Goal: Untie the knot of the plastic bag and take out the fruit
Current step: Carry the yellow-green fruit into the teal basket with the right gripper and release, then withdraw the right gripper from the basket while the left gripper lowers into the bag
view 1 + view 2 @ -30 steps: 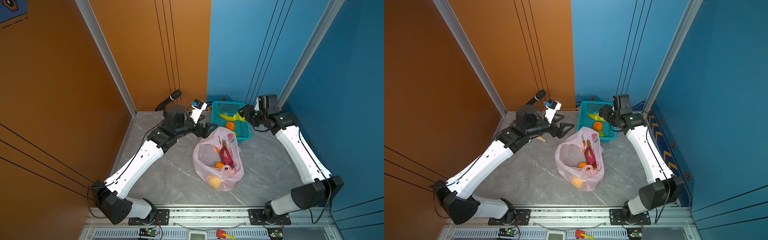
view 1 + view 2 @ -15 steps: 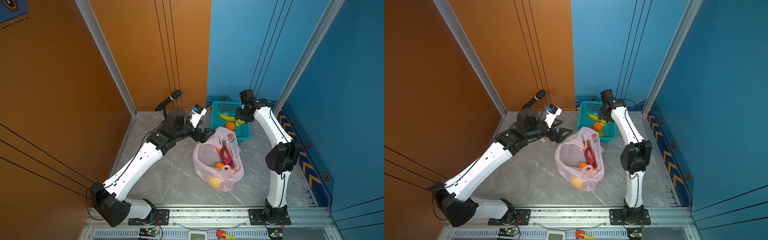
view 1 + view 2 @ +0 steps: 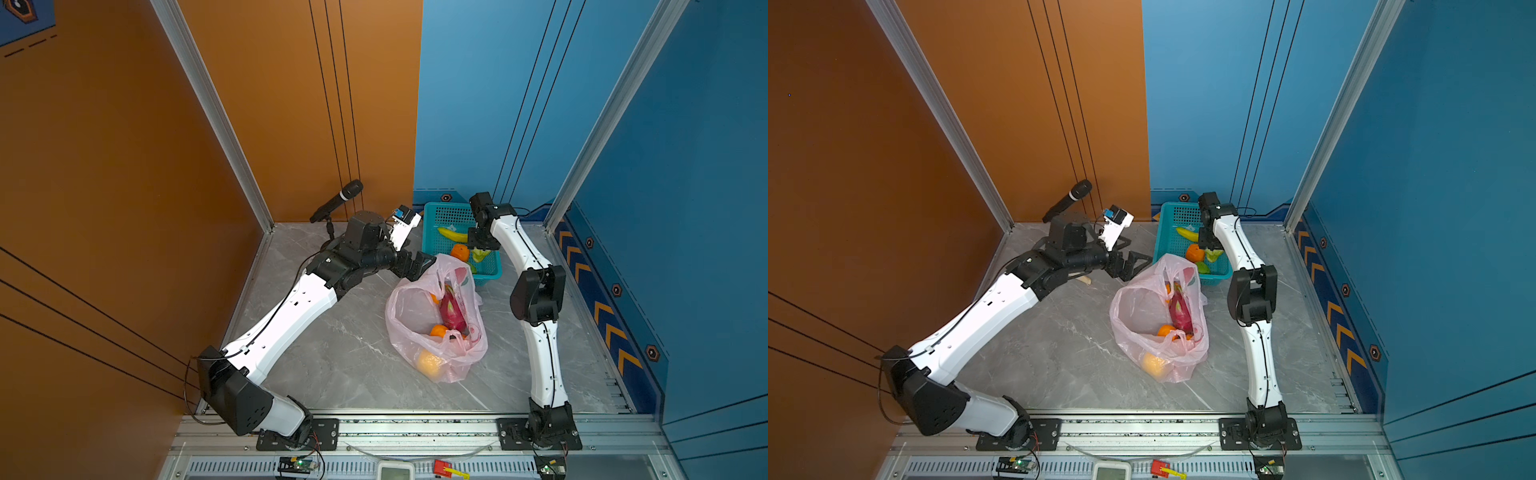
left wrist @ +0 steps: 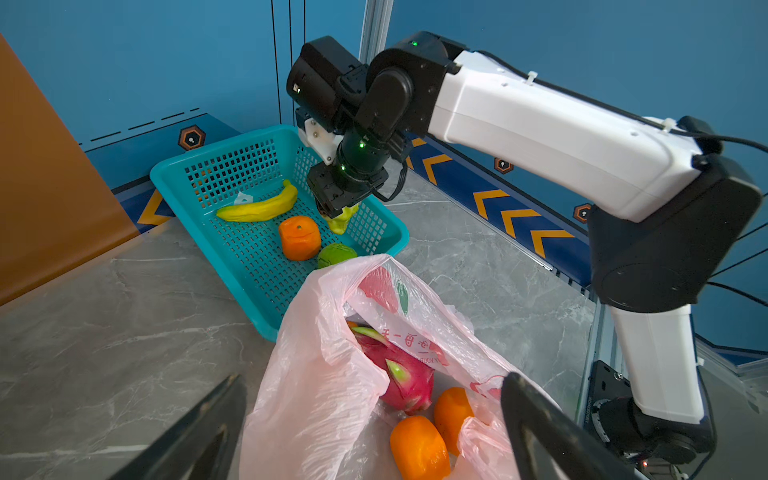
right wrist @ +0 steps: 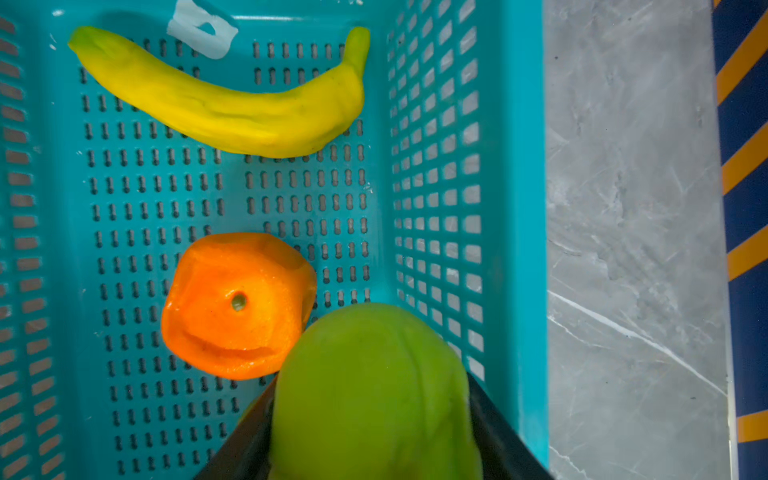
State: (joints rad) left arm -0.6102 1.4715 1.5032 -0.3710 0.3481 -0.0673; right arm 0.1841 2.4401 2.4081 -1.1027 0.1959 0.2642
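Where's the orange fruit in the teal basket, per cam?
Top view: dented orange toy tangerine in teal perforated plastic basket, between yellow toy banana and pink plastic bag.
Top view: tangerine, same place.
Left wrist: tangerine near banana.
Right wrist: tangerine near banana.
Landmark: the banana.

Marble tabletop [image 3: 332, 353]: pink bag [image 3: 415, 307], teal basket [image 3: 446, 215]

Bright, even light fills both top views. It leaves only soft, pale shadows on the grey floor [image 3: 332, 353]. The plastic bag [image 3: 415, 307] shines a little. In the right wrist view the near green fruit [image 5: 374, 395] is blurry, but the banana [image 5: 224, 108] is sharp. The left gripper [image 4: 374, 378] has fuzzy black fingers [image 4: 208, 419].
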